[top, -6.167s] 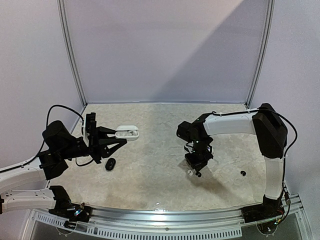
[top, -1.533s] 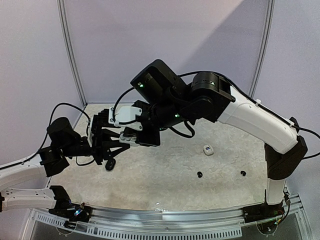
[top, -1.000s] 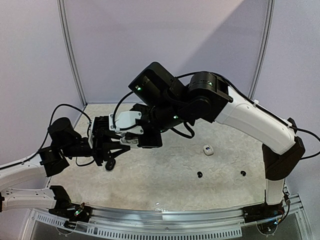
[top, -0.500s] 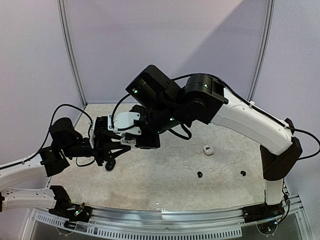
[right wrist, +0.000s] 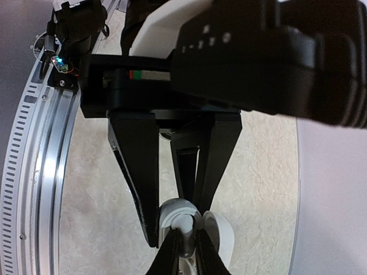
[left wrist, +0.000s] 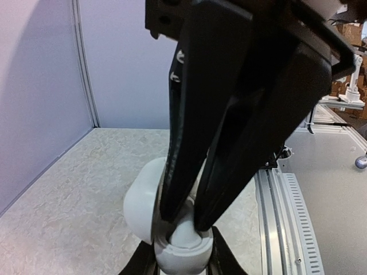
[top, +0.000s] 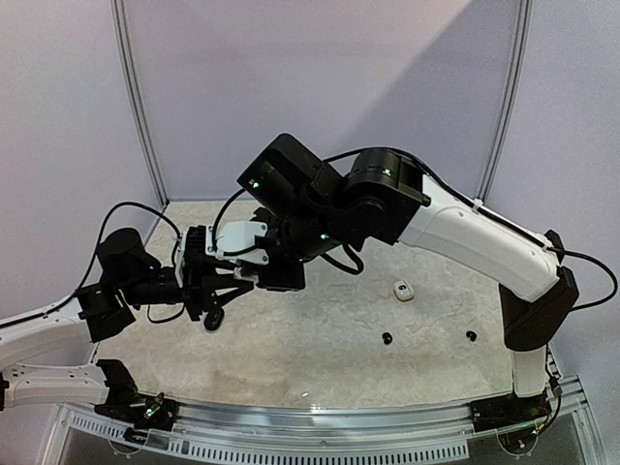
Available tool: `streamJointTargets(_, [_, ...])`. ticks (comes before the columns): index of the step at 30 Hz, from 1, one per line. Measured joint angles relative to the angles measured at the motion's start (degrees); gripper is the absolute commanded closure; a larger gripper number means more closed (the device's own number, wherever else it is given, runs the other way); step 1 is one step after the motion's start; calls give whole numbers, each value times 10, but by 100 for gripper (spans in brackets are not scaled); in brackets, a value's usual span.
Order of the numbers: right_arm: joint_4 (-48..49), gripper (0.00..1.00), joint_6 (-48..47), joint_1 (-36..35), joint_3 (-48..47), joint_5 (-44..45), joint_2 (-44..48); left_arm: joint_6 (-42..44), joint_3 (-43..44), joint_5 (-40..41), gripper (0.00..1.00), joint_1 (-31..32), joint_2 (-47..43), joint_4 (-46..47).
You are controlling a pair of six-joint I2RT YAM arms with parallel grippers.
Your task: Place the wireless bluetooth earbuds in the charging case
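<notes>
My left gripper (left wrist: 180, 260) is shut on the open white charging case (left wrist: 178, 252), held above the table with its lid (left wrist: 140, 206) swung to the back. My right gripper (right wrist: 187, 230) reaches into the case from above, its tips opening around a white earbud (right wrist: 182, 222) that sits in the case's socket (right wrist: 167, 215). In the top view both grippers meet at the left of the table, left gripper (top: 232, 279) against right gripper (top: 257, 276). Two black earbuds (top: 387, 337) (top: 471, 335) lie on the table at the right.
A black pebble-shaped case (top: 213, 318) lies on the table just below the left gripper. A white pebble-shaped case (top: 402, 290) lies right of centre. The right arm (top: 465, 232) arches high across the table. Grey walls close the back and sides.
The right gripper left the table at centre right and came over to the case in the left gripper. Over the last second it edged a little left, its tips staying in the case.
</notes>
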State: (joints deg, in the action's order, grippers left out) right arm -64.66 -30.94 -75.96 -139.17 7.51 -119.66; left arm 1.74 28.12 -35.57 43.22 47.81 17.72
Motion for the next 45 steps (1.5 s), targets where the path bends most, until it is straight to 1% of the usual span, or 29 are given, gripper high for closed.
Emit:
streamJointTargets(7, [2,81,-4,0,0,0,-1,2,0,1,100,0,1,-1])
streamJointTargets(14, [7,80,6,3,4,-2,1,-16,-5,3,100,0,-2,1])
streamJointTargets(22, [21,80,57,21,68,-33,52,-23,-8,0,100,0,-11,23])
streamJointTargets(30, [21,80,72,23,73,-48,56,-23,-8,-1,100,0,-14,25])
streamJointTargets(42, [21,92,92,34,77,-67,64,-22,-8,-1,100,0,-15,28])
streamJointTargets(45, [21,98,93,34,77,-77,65,-22,-8,-2,100,0,-15,29])
